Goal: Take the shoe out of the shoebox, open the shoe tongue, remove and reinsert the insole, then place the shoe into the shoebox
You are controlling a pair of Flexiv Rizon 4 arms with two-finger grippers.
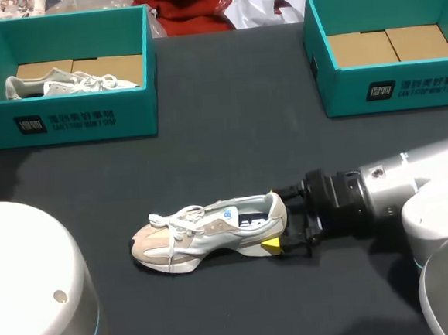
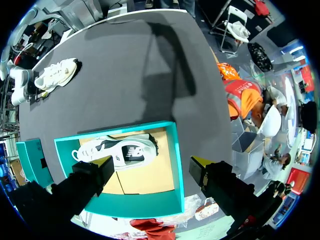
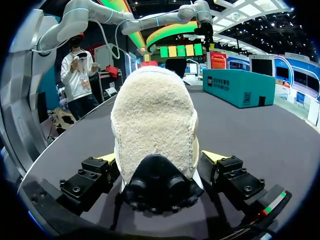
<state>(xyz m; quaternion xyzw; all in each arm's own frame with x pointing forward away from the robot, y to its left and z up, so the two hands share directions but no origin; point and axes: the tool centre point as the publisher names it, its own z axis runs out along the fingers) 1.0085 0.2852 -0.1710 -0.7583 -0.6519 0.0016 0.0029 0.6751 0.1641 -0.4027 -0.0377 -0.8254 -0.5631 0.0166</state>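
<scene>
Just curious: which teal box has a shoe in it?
The left shoebox; a pale shoe lies inside. The right shoebox holds only cardboard.

Bare surface [image 1: 235, 112] runs wide between left shoebox [image 1: 73, 121] and right shoebox [image 1: 393, 92], both far. Near middle: shoe [image 1: 210, 234] blocks passage, right gripper [image 1: 278, 219] clamped on its heel. Second shoe [image 1: 70, 84] spans most of left shoebox's width.

The table [image 1: 225, 82] has a dark, nearly black top with a matte look, and it fills almost the whole head view. Its far edge runs straight. The light is soft and comes from above. In the left wrist view a long shadow [image 2: 170, 65] lies across the top, and the table's edge shows a thin pale rim. In the right wrist view the top looks dark grey.
</scene>
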